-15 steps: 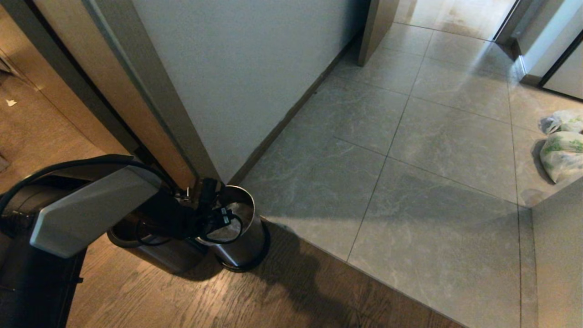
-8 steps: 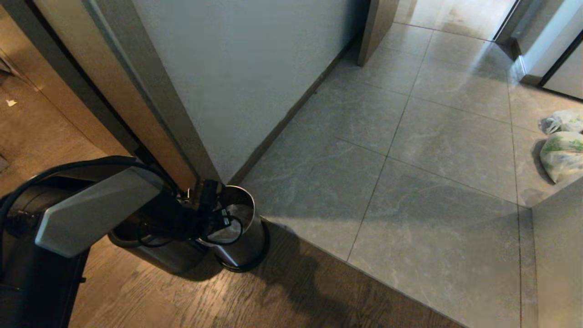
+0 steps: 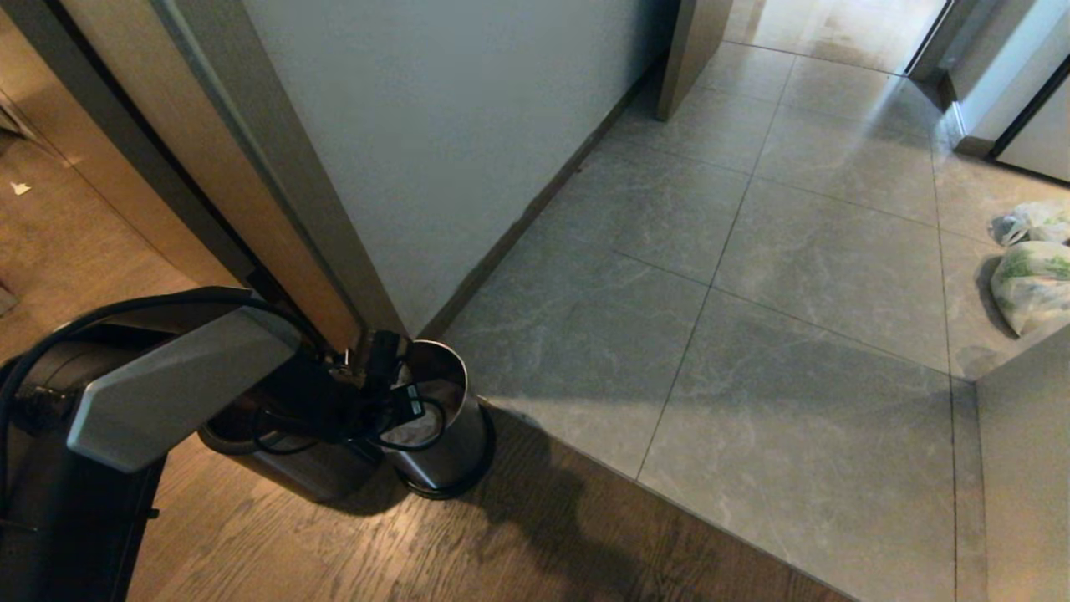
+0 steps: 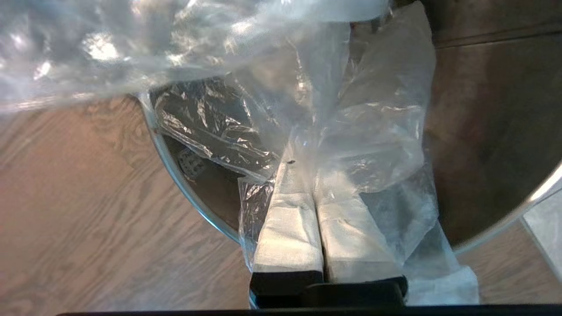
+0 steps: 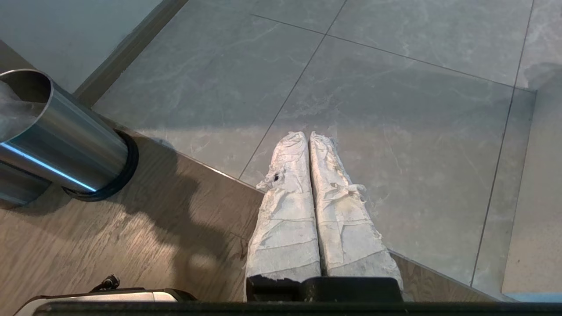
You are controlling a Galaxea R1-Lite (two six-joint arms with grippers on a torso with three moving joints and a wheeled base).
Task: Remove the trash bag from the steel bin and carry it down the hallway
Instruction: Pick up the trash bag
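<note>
The steel bin point(image 3: 443, 451) stands on the wood floor by the door frame's corner, its rim point(image 4: 184, 184) shiny. My left arm point(image 3: 175, 385) reaches down into its mouth. The clear, crinkled trash bag point(image 4: 360, 131) lines the bin and drapes over my left gripper point(image 4: 305, 160). The white-wrapped fingers point(image 4: 285, 228) are pressed together with the bag's film gathered at their tips. My right gripper point(image 5: 308, 136) hangs shut and empty over the edge between wood and tile, to the right of the bin point(image 5: 66, 140). The hallway's grey tiles point(image 3: 752, 293) stretch away to the right.
A second, darker bin point(image 3: 284, 472) stands close to the left of the steel one, under my arm. A pale wall point(image 3: 435, 150) with dark skirting runs behind. White bags with green print point(image 3: 1032, 284) lie on the tiles at the far right, beside a wall corner point(image 3: 1020, 468).
My left gripper has closed. The bin, the floor and the bags look the same.
</note>
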